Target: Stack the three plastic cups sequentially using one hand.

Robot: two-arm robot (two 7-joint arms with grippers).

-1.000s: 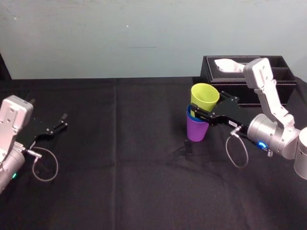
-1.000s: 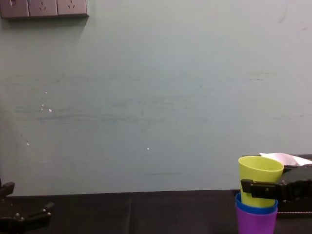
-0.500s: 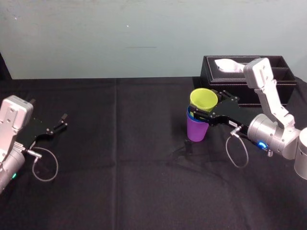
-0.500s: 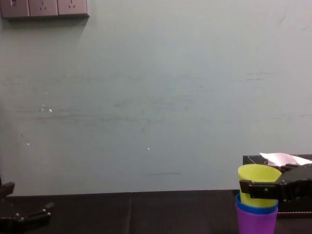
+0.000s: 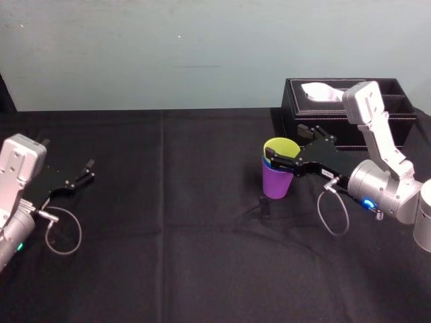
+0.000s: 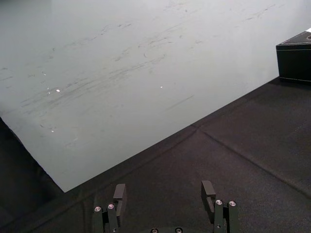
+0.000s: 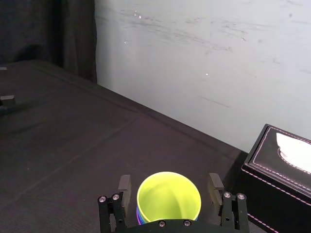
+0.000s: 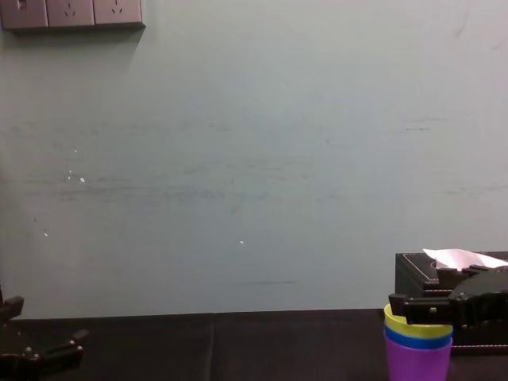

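Now the yellow-green cup (image 7: 168, 199) stands upright directly between the fingers of the right tool (image 5: 288, 145). It is nested in the blue cup (image 8: 418, 340), which sits in the purple cup (image 5: 275, 183) on the tabletop (image 5: 168, 222). The tool's fingers lie level at rim height, one on each side, and the wrist view shows a gap either way, so it is spread wide and grips nothing. The stack looks complete, and any retreat should probably run straight back along the fingers, away from the cups. A second ago the yellow-green cup stood tall above the blue rim; now only its lip shows. The left tool (image 6: 163, 190) is parked well apart, fingers spread and empty.
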